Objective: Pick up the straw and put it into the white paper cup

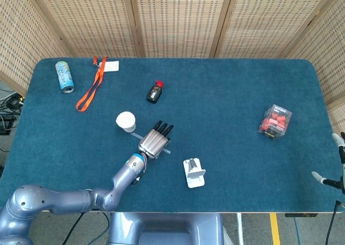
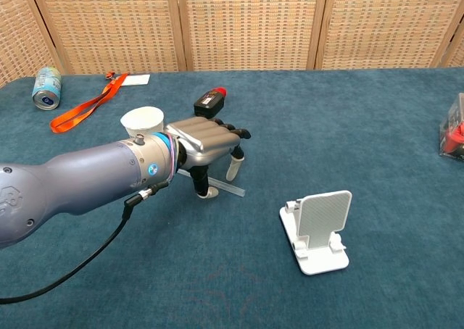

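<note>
The left hand (image 2: 206,144) is palm-down over the straw (image 2: 230,190), fingers (image 2: 234,165) reaching down on its far side and the thumb planted on the near side, so the straw runs under the palm between them. That looks like a set-up for a pinch off the cloth; from here I can't tell if anything has closed on it yet, and the straw seems to lie flat on the table (image 2: 377,126). Its long axis runs from near the cup (image 2: 142,121) down toward the phone stand (image 2: 317,231), the free end poking out past the fingers on the stand side. The cup stands upright just behind the wrist. The right hand (image 1: 335,164) waits at the table's edge, fingers apart, empty.
</note>
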`<state>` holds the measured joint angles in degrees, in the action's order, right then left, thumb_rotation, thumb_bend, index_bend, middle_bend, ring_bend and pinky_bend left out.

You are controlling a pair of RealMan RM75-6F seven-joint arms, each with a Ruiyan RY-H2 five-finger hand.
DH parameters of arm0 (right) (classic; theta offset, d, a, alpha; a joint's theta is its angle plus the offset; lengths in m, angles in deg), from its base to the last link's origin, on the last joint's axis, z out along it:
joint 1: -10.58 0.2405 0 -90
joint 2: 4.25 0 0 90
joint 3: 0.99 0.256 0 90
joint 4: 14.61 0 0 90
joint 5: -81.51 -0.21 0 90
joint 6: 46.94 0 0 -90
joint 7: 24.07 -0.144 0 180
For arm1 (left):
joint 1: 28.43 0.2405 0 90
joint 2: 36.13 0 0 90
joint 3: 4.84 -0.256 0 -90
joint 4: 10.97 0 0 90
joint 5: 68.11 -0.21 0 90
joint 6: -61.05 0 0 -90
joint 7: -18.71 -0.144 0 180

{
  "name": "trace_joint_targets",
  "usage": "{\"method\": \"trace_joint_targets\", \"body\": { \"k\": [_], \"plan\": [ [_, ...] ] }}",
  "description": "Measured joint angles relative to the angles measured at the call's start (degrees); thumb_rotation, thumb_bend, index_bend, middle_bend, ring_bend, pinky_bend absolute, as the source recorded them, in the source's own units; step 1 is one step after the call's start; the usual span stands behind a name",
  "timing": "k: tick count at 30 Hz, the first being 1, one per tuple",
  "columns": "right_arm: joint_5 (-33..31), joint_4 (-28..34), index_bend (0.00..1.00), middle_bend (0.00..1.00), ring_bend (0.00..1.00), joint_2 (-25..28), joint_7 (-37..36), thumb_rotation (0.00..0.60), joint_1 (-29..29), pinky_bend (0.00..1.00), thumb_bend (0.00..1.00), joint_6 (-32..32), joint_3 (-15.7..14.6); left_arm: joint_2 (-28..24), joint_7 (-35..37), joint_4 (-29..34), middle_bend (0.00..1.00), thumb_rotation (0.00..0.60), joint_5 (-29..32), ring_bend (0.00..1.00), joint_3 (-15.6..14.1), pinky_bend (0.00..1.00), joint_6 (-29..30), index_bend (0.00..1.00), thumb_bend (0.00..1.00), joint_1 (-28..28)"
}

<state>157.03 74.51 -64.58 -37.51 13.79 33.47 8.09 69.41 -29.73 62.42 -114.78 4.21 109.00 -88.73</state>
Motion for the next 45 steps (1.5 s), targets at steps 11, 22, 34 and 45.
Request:
{"method": "trace_joint_targets", "body": {
  "k": [11,22,34,45],
  "plan": [
    [0.32,0.09,0.04,0.00,0.00,0.19,-0.54,0.600,-0.17,0.00,0.05,0.39,0.03,0.96,-1.16,-1.45,0.00,0.600,2.44,0.00,-0.62,0.02,0.23,0.49,0.35,-1.15],
    [0.39,0.30,0.04,0.00,0.00,0.39,-0.68,0.600,-0.33,0.00,0.05,0.67,0.06,0.88,-1.89,-1.65,0.00,0.600,3.71,0.00,-1.60,0.02,0.71,0.54,0.42,-1.68],
    [0.38,0.39,0.04,0.00,0.00,0.47,-0.81,0.600,-0.38,0.00,0.05,0.75,0.12,-0.95,-1.34,0.91,0.00,0.600,2.94,0.00,-1.61,0.02,1.75,0.54,0.42,-1.90],
    [0.46,0.63,0.04,0.00,0.00,0.73,-1.10,0.600,-0.59,0.00,0.05,1.19,0.21,-6.62,-1.50,11.49,0.00,0.600,3.13,0.00,1.14,0.02,3.27,0.57,0.42,-3.53]
  ]
}}
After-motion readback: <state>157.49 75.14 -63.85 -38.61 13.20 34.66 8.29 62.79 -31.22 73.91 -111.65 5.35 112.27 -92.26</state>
